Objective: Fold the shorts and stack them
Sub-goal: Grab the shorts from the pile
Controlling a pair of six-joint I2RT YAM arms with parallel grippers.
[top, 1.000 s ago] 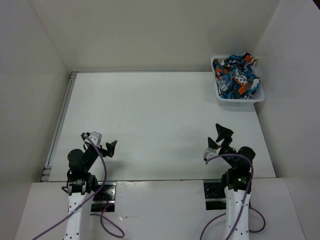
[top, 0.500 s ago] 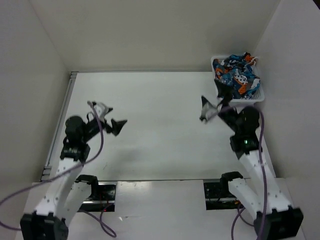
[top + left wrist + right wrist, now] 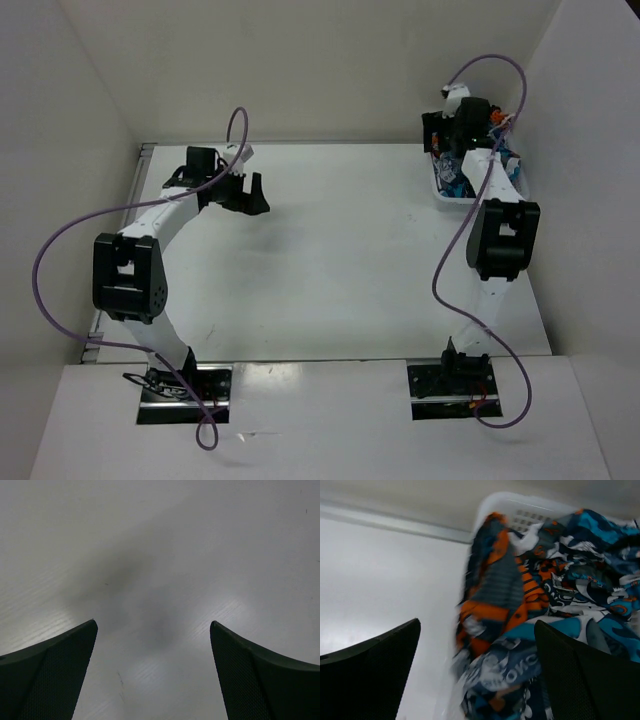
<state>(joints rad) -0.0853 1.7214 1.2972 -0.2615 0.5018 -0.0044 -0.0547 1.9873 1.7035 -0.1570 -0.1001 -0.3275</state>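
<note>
The shorts lie crumpled in a heap inside the white mesh basket at the back right of the table; they carry a teal, orange, white and black print. In the top view most of the heap is hidden by my right arm. My right gripper is open and empty, hovering over the basket's left side, its jaws wide apart above the heap. My left gripper is open and empty over bare table at the back left; its wrist view shows only white tabletop.
White walls enclose the table on the left, back and right. A metal rail runs along the table's left edge. The basket stands close to the right wall. Both arms are stretched far forward from their bases.
Both arms have reached from near their bases toward the back of the table. The right gripper moved over the basket; the left gripper moved to the back left.
</note>
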